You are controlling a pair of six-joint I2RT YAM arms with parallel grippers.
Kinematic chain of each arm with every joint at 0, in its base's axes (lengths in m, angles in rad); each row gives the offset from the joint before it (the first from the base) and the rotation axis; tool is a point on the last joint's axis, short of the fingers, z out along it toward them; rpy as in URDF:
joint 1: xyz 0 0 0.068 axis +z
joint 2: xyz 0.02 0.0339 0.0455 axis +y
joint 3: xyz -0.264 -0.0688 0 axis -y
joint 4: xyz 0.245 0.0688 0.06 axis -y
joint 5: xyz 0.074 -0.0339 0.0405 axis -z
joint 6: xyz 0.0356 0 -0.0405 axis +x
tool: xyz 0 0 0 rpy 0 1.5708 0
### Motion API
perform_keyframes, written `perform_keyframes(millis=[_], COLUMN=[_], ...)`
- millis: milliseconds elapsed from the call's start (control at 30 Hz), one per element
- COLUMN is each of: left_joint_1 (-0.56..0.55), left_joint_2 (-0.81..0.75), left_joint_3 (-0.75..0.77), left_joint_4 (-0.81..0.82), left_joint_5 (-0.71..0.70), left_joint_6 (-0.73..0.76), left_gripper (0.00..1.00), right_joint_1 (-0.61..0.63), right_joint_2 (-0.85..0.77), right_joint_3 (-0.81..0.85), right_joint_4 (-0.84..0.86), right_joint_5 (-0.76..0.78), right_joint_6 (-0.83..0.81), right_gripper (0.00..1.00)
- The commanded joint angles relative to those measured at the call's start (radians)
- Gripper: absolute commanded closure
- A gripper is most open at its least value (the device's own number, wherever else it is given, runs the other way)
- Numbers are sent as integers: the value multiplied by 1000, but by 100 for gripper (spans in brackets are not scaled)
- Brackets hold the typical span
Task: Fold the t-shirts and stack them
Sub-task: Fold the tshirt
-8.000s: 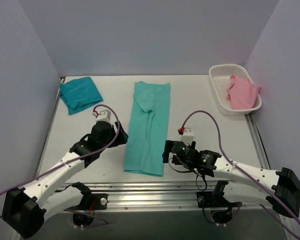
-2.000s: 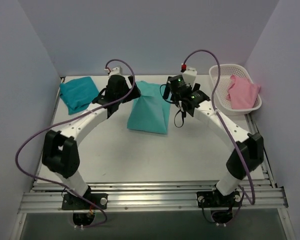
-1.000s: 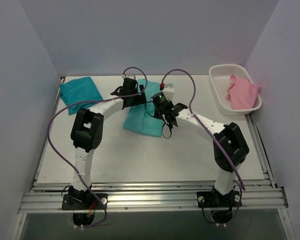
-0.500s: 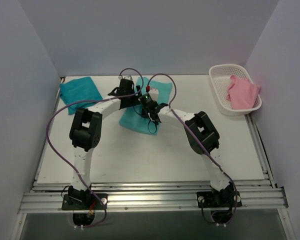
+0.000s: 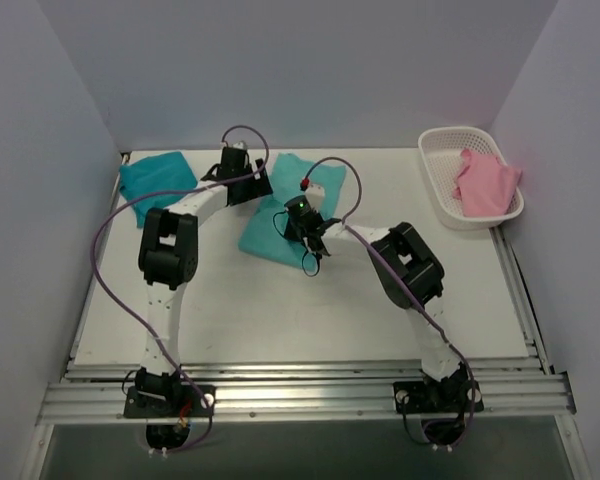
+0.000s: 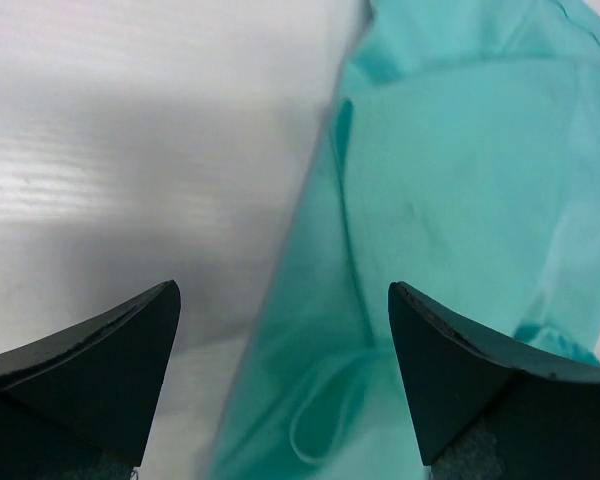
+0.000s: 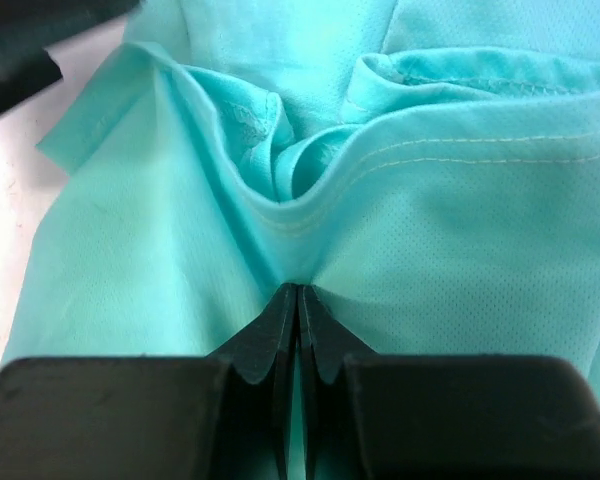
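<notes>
Your right hand pinches a fold of the mint shirt, which lies toward 12 o'clock on the tabletop. Your left hand hangs spread over its edge. The folded teal shirt sits at 10 o'clock.

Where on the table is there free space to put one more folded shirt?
Free: the table in front of the mint shirt, and the strip between it and the basket. Crowded: the far left, around the teal shirt and left gripper.
</notes>
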Motion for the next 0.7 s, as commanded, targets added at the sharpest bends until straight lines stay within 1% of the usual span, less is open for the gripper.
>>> perform_keyframes(millis=[0, 100, 233, 267, 367, 433, 500, 533, 567, 600, 633, 667], left_joint_1=[45, 63, 89, 94, 103, 104, 104, 104, 104, 106, 107, 109], left_joint_2=[76, 136, 217, 251, 307, 312, 250, 167, 121, 69, -27, -72], left_joint_3=[110, 186, 330, 399, 533, 568, 515, 468, 410, 294, 244, 196], left_joint_4=[-21, -24, -51, -60, -109, -136, -111, -88, -22, 4, 21, 40], left_joint_5=[60, 82, 110, 117, 137, 143, 133, 128, 101, 84, 65, 30], left_joint_6=[18, 21, 21, 21, 30, 41, 49, 50, 52, 58, 58, 58], left_gripper=[6, 6, 6, 6, 6, 6, 6, 6, 6, 6, 6, 6], right_joint_1=[10, 11, 11, 13, 14, 17, 19, 20, 20, 22, 19, 17], right_joint_2=[-20, -21, -30, -32, -32, -36, -47, -53, -56, -72, -82, -90], right_joint_3=[-119, -161, -207, -212, -203, -186, -147, -132, -99, -80, -66, -40], right_joint_4=[-44, -32, -32, -29, -36, -49, -84, -96, -125, -144, -159, -191], right_joint_5=[-24, -34, -34, -34, -31, -14, 8, 26, 38, 51, 80, 95], right_joint_6=[29, 37, 40, 37, 23, 10, -6, -10, -18, -30, -38, -43], right_gripper=[100, 100, 100, 100, 100, 100, 100, 100, 100, 100, 100, 100])
